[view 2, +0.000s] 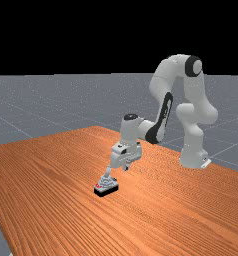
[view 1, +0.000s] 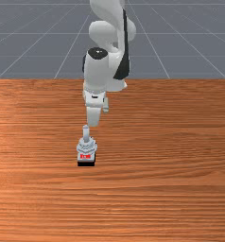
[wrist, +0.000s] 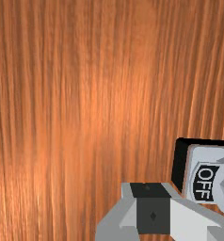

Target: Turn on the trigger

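Note:
The gripper (view 2: 126,168) hangs low over the table in the far view, apart from the trigger's grey body (view 2: 106,185) and on its arm-base side. In the front view the trigger (view 1: 86,148) has a black base, red marking and a lever (view 1: 86,133) that points toward the arm. The white hand (view 1: 93,113) is just beyond the lever's tip; I cannot tell whether they touch. In the wrist view the gripper (wrist: 153,207) overlaps the trigger's near corner in the picture, and an OFF label (wrist: 204,182) is readable on the trigger (wrist: 194,157), partly cut off.
The wooden table (view 1: 166,142) extends around the trigger on all sides. In the far view the arm's base stands at the table's rear edge, toward the right, and the forearm arches high above the wood.

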